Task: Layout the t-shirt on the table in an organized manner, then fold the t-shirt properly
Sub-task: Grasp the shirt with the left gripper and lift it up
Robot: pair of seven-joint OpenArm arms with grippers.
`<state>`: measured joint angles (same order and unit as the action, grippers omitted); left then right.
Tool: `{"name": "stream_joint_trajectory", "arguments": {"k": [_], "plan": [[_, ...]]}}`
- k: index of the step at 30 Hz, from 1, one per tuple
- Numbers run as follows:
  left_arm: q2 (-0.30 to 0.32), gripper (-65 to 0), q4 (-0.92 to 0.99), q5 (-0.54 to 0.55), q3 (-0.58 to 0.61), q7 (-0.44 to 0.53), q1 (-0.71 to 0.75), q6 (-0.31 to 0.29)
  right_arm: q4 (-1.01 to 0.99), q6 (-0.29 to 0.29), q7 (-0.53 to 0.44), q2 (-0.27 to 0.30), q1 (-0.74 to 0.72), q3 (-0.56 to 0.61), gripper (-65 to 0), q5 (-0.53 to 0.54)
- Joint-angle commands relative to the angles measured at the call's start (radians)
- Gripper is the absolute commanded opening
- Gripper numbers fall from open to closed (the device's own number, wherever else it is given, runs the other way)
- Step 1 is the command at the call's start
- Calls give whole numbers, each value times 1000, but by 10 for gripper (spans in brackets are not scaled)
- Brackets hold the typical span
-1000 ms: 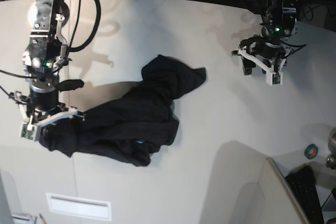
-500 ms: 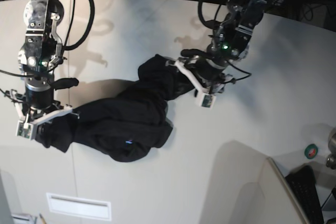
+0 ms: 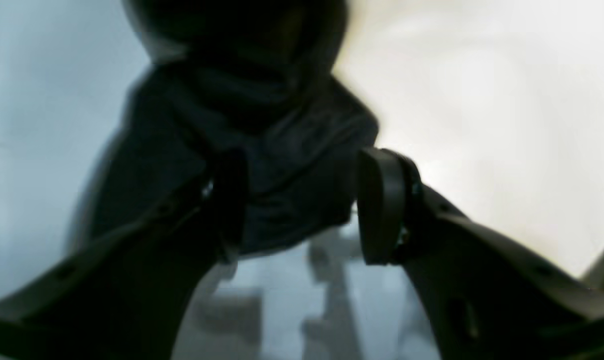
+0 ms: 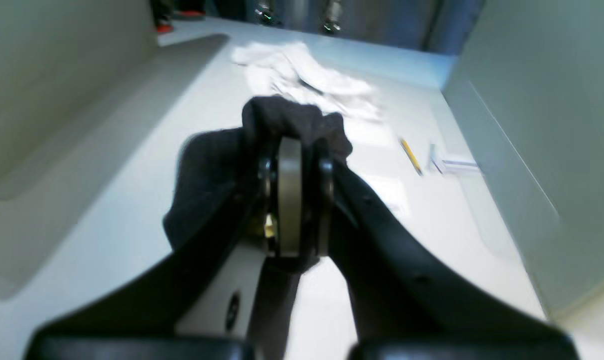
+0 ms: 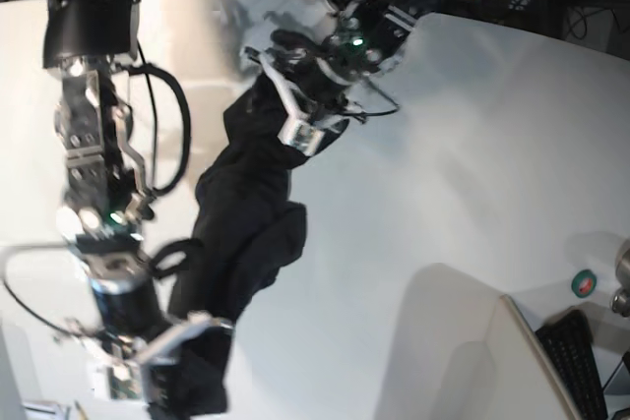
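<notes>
Black soft-fabric t-shirt [image 5: 241,233] hangs stretched as a rumpled band between the two arms, running diagonally over the large off-white smooth table [image 5: 463,174]; no print or tag shows on it from any view. Right gripper [image 4: 291,200], low at the near side of the base view, has its jaws pressed together on a bunch of black cloth, which wraps over the tips in the right wrist view. Left gripper [image 3: 302,205], up at the far side of the table, has its jaws part-spread with shirt fabric sitting between them; left wrist view is blurred, and whether the pads actually bite the cloth I cannot tell, though in the base view that end of the shirt rides up at the gripper. Middle of the garment sags and looks to rest on the tabletop. Progress, as judged: early. Shirt is not laid out; it is twisted, with sleeves, hem and collar not distinguishable. Left to do: spread it flat and square on the table, then every fold. White papers [image 4: 307,75] and a yellow pencil [image 4: 411,156] lie beyond on a side surface.
</notes>
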<state>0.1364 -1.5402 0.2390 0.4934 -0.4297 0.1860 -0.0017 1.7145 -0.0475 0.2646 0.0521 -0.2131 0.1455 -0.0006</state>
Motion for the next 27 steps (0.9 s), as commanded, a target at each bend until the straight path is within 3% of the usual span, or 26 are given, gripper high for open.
{"name": "stream_joint_trajectory", "arguments": {"k": [1,6,9,13,16,17,18,19,23,25,27], "plan": [[16,-324,-65,-5,-40,22,16,12,-21,5,-35,-10,-55,36,-650,3],[78,-324,-297,-10,-236,22,183,12,-235,7,-51,-145,-182,159,-650,3],[85,-324,-345,-11,-384,22,251,12,-397,7,-153,-194,-254,216,-650,24],[85,-323,-337,-13,-572,22,298,12,-677,-1,-282,-194,-395,380,-650,261],[85,-311,-322,-14,-665,22,312,12,-787,-1,-187,-188,-477,420,-650,449],[85,-311,-316,-14,-680,21,312,12,-785,-1,-136,-185,-484,420,-558,492],[87,-311,-303,-14,-689,21,307,12,-767,-1,-103,-165,-483,418,-470,514],[96,-311,-291,-14,-692,21,304,10,-730,-1,-92,-134,-475,420,-422,517],[116,-244,-240,-14,-645,21,264,9,-497,-4,-75,-14,-346,418,-401,515],[121,-188,-217,-14,-622,21,240,9,-360,-65,9,71,-259,418,-377,515],[119,-160,-181,-14,-585,21,214,9,-256,-134,77,145,-162,417,-308,515]]}}
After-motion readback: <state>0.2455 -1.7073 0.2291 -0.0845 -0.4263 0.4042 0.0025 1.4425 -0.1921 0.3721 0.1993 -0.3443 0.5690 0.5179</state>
